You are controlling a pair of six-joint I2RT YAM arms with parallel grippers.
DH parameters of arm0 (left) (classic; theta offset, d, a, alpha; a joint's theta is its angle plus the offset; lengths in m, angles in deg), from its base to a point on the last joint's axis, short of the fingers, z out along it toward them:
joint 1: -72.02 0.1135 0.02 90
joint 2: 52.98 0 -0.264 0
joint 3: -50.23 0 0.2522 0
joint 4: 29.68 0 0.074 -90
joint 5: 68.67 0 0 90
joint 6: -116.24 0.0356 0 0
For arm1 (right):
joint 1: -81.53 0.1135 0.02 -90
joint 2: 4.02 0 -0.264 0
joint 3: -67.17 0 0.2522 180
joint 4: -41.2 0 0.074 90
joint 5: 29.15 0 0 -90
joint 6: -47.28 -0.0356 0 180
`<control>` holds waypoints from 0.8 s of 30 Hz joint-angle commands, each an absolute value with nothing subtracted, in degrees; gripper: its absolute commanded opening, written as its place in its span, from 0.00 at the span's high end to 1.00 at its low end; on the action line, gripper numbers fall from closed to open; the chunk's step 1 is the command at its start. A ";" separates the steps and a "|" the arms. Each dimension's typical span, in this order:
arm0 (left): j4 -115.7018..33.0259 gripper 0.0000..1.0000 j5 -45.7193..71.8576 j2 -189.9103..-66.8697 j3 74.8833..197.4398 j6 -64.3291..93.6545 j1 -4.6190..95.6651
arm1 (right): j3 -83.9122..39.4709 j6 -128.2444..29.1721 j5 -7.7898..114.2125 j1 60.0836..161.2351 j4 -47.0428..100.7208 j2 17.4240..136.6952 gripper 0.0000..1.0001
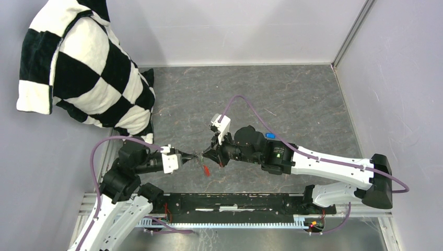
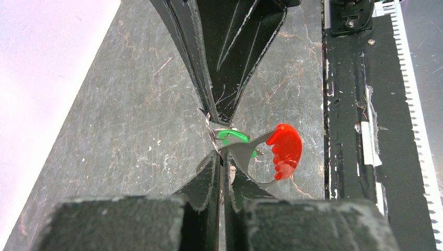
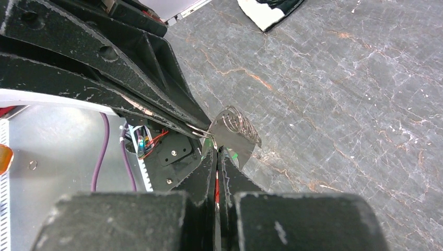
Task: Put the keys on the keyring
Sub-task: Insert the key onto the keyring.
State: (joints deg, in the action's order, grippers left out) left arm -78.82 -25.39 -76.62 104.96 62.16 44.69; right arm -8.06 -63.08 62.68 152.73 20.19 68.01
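The keyring hangs between my two grippers above the grey floor. Its thin wire ring (image 2: 209,125) and red tag (image 2: 284,150) show in the left wrist view. The tag also dangles in the top view (image 1: 207,169). My left gripper (image 2: 222,157) is shut on the keyring's thin wire ring. My right gripper (image 3: 217,151) comes in tip to tip with it (image 2: 217,117) and is shut. The green key (image 2: 232,137) sticks out just beyond its tips, against the ring. The grey piece and ring coils (image 3: 236,128) stand above its tips. The blue key lies on the floor behind my right arm.
A black-and-white checked cushion (image 1: 86,68) lies at the back left. Grey walls close in the floor (image 1: 271,99) on three sides. The black base rail (image 1: 235,201) and toothed strip run along the near edge. Purple cables (image 1: 251,107) loop over both arms.
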 commanded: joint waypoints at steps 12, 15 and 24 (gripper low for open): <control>-70.34 0.98 -32.68 -75.11 104.27 59.05 44.61 | -5.83 -63.23 60.25 150.83 26.18 66.11 0.98; -69.72 0.98 -32.96 -75.20 104.56 58.71 44.61 | -4.87 -63.28 59.04 150.30 26.02 65.14 0.91; -67.28 0.98 -35.97 -76.79 106.26 55.96 44.61 | -2.57 -60.91 50.91 148.41 30.45 61.58 0.61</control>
